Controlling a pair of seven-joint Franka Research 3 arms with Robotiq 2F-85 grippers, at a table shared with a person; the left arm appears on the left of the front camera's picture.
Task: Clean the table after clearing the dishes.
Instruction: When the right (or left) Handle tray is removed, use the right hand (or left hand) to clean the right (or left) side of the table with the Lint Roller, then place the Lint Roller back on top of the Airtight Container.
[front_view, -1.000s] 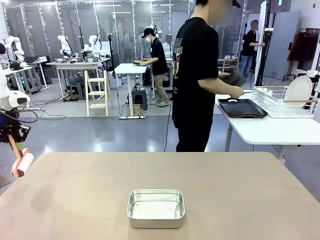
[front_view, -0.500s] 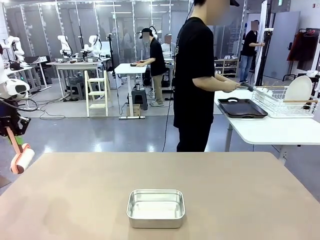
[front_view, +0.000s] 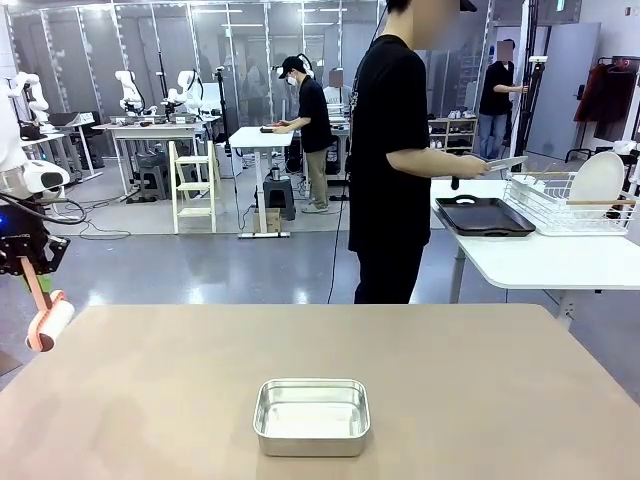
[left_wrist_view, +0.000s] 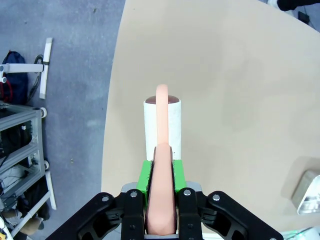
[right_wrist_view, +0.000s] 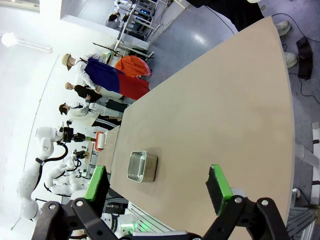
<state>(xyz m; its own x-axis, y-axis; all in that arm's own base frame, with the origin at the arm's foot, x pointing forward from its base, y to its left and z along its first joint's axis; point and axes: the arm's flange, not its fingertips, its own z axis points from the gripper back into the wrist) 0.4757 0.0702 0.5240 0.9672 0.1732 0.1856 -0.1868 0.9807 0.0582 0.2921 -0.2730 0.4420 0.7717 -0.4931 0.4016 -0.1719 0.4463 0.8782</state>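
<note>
Front view: tan bench spans the foreground, bare apart from a small square steel pan near the robot's edge, centre. Left end effector, at the bench's left corner, is clamped on the pink handle of a lint roller whose white roll hangs above the corner. Right end effector, jaws wide apart, holds nothing. A person stands at the white side table with a dark tray and wire rack.
</note>
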